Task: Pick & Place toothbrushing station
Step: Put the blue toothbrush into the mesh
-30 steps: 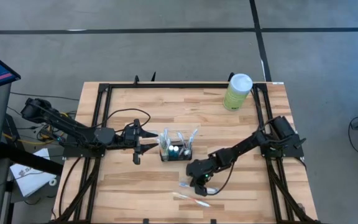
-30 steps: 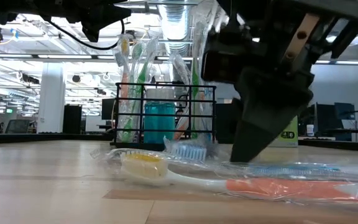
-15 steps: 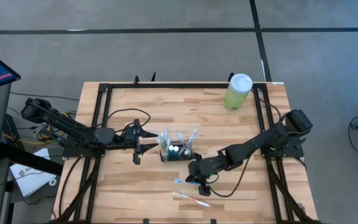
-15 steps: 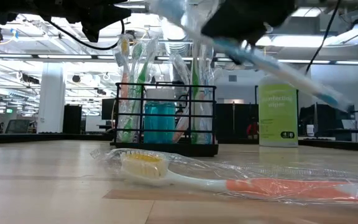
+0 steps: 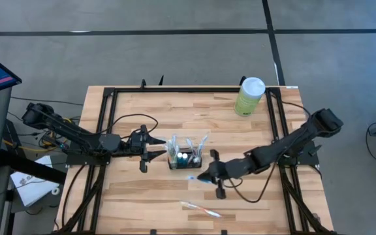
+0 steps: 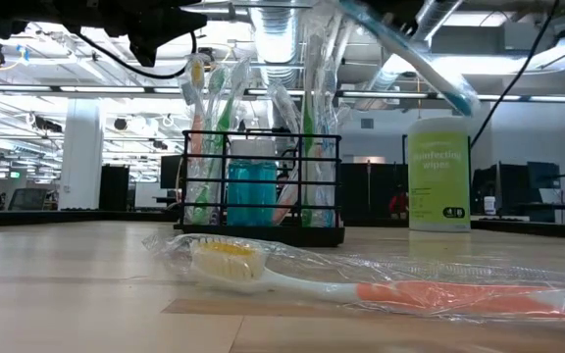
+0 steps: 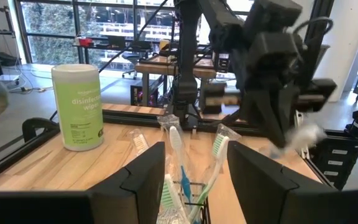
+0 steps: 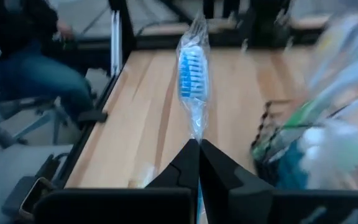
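The toothbrushing station (image 5: 185,159), a low black wire holder with several wrapped toothbrushes standing in it, rests on its base at the table's middle; it also shows in the low view (image 6: 261,191). My left gripper (image 5: 158,151) hangs level at its left end, open, its fingers (image 7: 143,177) framing the brushes. My right gripper (image 5: 205,176) is raised just right of and nearer than the station, shut on a blue toothbrush (image 8: 189,68) in clear wrap. My right gripper pinches the wrapped blue toothbrush by its handle (image 8: 195,132), behind the head, between its two shut fingers. The fingers come from the table's right, slanting a little down, and lie along the brush. The head points ahead; the handle end (image 6: 459,96) slants down, clear of the table.
A wrapped toothbrush with a yellow head and orange handle (image 6: 361,289) lies near the front edge (image 5: 201,209). A pale-green wipes canister (image 5: 249,96) stands at the far right. Black frame rails (image 5: 109,130) run along the table's sides. A seated person (image 8: 36,74) is beyond the table.
My right gripper has risen from the tabletop near the front edge, swung from pointing down to nearly level, rolled, and drifted toward the station. The blue toothbrush has come up with it, lifted clear. The orange-handled brush has stayed where it lay.
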{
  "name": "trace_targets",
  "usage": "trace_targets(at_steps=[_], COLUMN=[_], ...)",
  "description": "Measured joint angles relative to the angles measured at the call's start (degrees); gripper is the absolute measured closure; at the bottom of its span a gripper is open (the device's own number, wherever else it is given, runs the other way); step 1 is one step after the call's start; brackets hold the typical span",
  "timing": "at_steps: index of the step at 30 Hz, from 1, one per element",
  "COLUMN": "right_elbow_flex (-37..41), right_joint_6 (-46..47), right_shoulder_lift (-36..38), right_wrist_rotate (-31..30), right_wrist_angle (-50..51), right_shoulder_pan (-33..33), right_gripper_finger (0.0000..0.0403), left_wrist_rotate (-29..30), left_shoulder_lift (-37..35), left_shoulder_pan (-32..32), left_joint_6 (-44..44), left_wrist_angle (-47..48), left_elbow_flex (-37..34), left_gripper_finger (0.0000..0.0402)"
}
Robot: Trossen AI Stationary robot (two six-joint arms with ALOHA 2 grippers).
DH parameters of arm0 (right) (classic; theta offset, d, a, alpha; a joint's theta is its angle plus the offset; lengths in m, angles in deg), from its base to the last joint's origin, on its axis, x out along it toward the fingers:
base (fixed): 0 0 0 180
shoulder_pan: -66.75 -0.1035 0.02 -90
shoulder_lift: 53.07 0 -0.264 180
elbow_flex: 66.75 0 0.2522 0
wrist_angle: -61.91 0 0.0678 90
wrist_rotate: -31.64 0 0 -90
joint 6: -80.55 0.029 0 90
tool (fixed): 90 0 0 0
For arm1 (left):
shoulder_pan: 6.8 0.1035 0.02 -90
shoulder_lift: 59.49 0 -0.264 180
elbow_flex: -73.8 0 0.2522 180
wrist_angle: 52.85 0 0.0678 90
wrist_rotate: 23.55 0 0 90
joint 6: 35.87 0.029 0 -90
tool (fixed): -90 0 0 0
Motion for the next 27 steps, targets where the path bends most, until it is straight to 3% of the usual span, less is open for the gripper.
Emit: trace_targets(at_steps=[8, 14, 27], right_elbow_flex=[9.0, 13.4, 18.5], right_joint_6=[-5.2, -11.2, -18.4], right_shoulder_lift=[7.7, 9.9, 9.8], right_wrist_rotate=[-4.8, -12.9, -12.9], right_wrist_angle=[-14.3, -25.0, -44.5], right_shoulder_pan=[-0.2, 0.8, 9.9], right_gripper_finger=[0.0403, 0.0403, 0.0403], left_wrist_rotate=[0.0, 0.0, 0.0], left_shoulder_lift=[0.0, 0.0, 0.0], left_shoulder_pan=[0.0, 0.0, 0.0], left_joint_6=[0.0, 0.0, 0.0], left_wrist_angle=[0.1, 0.1, 0.1], left_elbow_flex=[0.0, 0.0, 0.0], left_gripper_finger=[0.0234, 0.0234, 0.0234])
